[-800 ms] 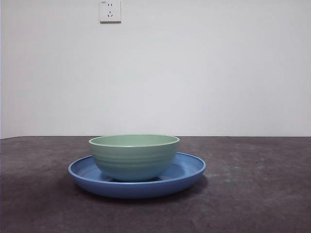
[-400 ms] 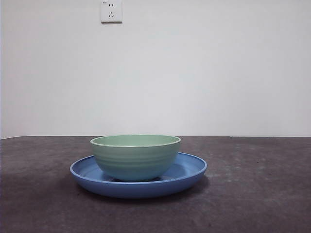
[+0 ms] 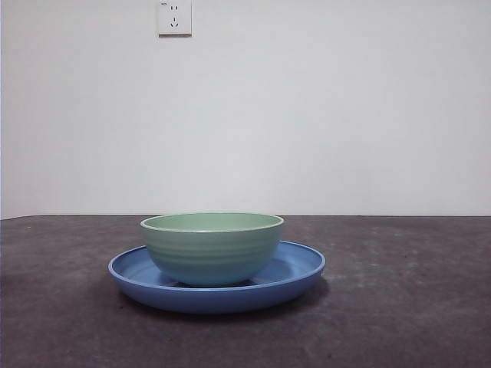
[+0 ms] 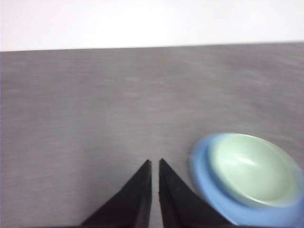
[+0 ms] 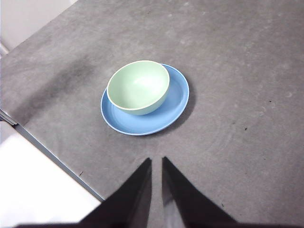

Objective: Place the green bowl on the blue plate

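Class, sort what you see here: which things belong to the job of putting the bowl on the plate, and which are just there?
Belong to the job:
green bowl, sitting on the plate
blue plate, under the bowl

Just there:
wall socket
dark grey table

The front view is taken from low down, near table (image 3: 399,307) height, looking level across to a white wall (image 3: 322,115); the green bowl (image 3: 212,247) on the blue plate (image 3: 295,270) is seen near and large. The left wrist view is taken from above, angled toward the table's far edge, the same 2 dishes caught blurred. The right wrist view is taken from higher, showing both whole, near one table edge.
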Robot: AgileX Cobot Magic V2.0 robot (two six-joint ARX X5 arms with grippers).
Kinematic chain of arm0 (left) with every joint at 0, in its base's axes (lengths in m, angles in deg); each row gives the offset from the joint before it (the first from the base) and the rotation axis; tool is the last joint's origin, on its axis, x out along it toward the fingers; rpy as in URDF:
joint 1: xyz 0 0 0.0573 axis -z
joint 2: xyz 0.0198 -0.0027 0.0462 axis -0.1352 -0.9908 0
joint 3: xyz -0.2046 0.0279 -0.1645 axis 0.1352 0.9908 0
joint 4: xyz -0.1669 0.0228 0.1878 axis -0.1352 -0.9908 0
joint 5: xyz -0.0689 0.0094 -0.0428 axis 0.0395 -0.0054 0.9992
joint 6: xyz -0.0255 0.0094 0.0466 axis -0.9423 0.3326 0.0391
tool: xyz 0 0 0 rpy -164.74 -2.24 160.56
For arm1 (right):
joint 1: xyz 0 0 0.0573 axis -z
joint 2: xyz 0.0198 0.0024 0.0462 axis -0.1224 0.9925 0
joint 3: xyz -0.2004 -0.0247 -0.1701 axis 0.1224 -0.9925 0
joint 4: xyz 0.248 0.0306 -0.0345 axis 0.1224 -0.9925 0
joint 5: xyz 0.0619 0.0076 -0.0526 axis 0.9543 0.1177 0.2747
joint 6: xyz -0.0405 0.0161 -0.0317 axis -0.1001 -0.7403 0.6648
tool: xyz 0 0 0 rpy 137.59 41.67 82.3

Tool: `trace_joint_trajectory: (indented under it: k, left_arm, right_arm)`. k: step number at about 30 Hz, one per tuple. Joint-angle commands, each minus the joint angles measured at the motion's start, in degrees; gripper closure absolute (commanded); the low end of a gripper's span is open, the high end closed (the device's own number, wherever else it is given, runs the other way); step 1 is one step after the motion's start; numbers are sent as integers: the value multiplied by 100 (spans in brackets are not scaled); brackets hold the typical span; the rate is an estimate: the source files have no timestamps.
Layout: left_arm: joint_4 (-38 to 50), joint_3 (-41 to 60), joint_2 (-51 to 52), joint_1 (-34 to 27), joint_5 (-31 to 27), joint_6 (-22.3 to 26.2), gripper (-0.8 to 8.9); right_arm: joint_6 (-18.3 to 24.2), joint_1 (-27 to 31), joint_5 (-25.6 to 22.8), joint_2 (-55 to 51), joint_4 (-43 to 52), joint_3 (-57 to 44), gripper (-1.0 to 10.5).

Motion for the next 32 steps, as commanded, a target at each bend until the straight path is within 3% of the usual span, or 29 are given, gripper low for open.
trace_joint_trajectory:
  k: [1,11,17,26,32]
  left_arm:
    - [651,640,348,-299,-129,109,789]
    - [2627,2966,1495,-516,-463,103,789]
    - [2706,3521,1749,-483,-516,105,789]
    - [2697,3703,1829,-170,-1320,90,789]
    - [2682,3727,1989,-96,-1335,111,789]
  right_arm:
    - [-22,-35,-4,9,74,44,913]
    - [-20,-35,-2,9,74,44,913]
    - [-20,-35,-2,9,74,44,913]
    - [-20,-35,-2,9,74,44,913]
    - [-20,-35,-4,9,74,44,913]
